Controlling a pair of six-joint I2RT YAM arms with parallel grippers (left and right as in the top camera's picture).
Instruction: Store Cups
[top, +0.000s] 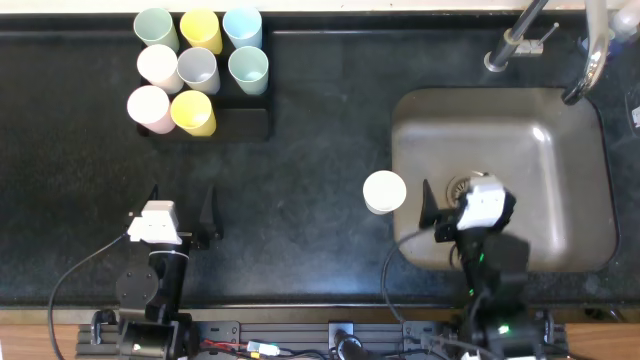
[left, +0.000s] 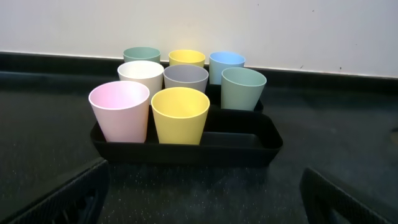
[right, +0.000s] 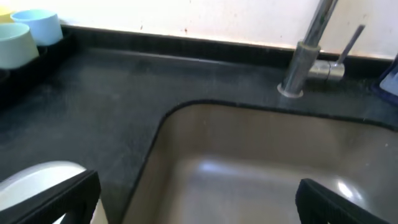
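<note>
You see the white cup (top: 384, 192) on the dark counter (top: 300, 190) at frame centre, just beside the sink (top: 545, 140), eight coloured cups (top: 198, 68) in the black tray (top: 250, 124) upper left, left gripper (top: 182, 203) lower left, fingers spread, holding nothing, right gripper (top: 452, 200) at the sink's lower left, fingers spread too, near the white cup.

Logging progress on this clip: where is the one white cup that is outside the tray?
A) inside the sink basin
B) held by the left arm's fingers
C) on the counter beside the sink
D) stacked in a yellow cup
C: the white cup sits on the dark counter next to the sink rim, well apart from the tray.
</note>
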